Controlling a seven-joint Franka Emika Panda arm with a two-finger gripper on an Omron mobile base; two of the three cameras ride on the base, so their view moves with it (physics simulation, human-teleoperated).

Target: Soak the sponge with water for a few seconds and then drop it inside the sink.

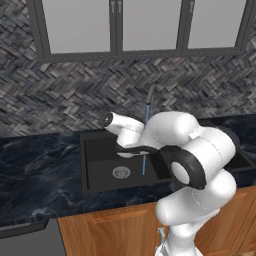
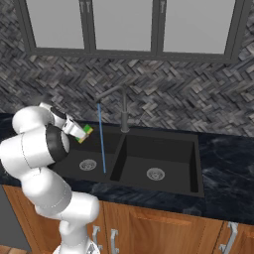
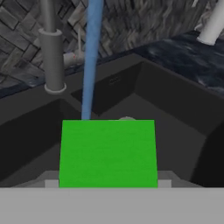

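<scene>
Looking at the right base view, you find the gripper [image 2: 82,133] at centre left of the frame, its fingers pinching the sponge [image 2: 86,133], which shows a green face with a yellow-orange layer beneath. The sponge hangs above the left basin of the black sink [image 2: 193,163], a little to the left of the water [image 2: 101,139], a thin blue stream dropping straight from the spout of the dark faucet [image 2: 123,111] to the basin floor. From this side you see a small gap between sponge and stream.

In the hand view the sponge [image 3: 108,153] takes up the lower centre of the frame as a flat green block, and the water [image 3: 91,57] runs down from the top edge to meet the sponge's upper left edge; whether it actually wets the sponge, you cannot tell. The grey faucet post [image 3: 52,52] stands in the upper left, with the sink walls [image 3: 175,100] behind.

In the left base view the arm covers the hand, while the water [image 1: 145,145] falls in the middle of the frame beside a round silver drain [image 1: 121,172]. The dark marbled countertop [image 1: 35,170] surrounds the sink.
</scene>
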